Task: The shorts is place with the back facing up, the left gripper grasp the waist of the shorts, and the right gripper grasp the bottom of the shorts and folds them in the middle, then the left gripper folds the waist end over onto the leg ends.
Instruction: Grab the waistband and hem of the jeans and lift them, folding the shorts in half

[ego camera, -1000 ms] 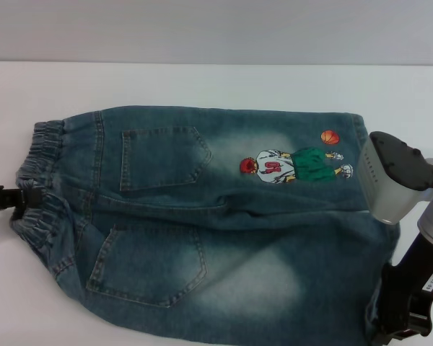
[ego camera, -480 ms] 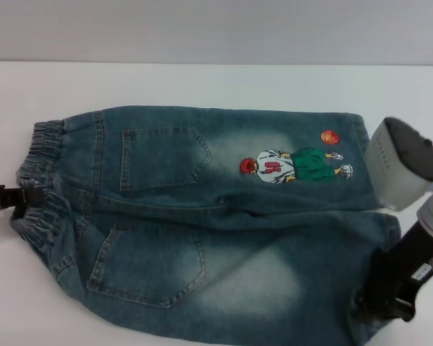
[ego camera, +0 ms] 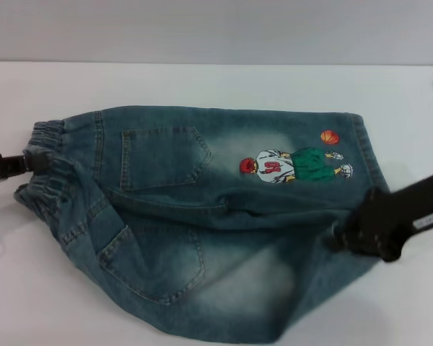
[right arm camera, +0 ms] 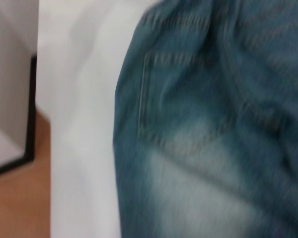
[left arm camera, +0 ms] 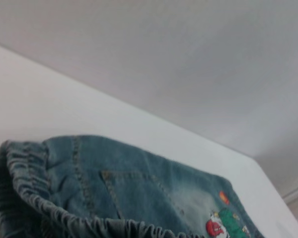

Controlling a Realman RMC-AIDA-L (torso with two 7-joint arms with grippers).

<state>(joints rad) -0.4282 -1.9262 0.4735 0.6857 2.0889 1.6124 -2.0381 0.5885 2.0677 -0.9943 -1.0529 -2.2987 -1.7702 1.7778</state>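
The blue-green denim shorts (ego camera: 202, 216) lie back up on the white table, with two patch pockets and the embroidered basketball player (ego camera: 289, 164) showing. The ruffled waist (ego camera: 47, 155) is at the left. My left gripper (ego camera: 23, 164) is shut on its middle and bunches it. The leg hems are at the right. My right gripper (ego camera: 340, 234) is shut on the near leg's hem, which is raised and drawn in toward the far leg. In the left wrist view the waist (left arm camera: 35, 191) is close up. A pocket (right arm camera: 174, 99) shows in the right wrist view.
The white table (ego camera: 202, 86) stretches beyond the shorts to a pale wall behind. In the right wrist view the table edge (right arm camera: 44, 148) borders a brown floor (right arm camera: 15, 203) with a dark-edged grey panel beside it.
My right gripper has lifted and swung inward with the near leg hem, pulling the shorts' near edge off the table. The left gripper has raised the waist a little and the near waist corner has drawn in.
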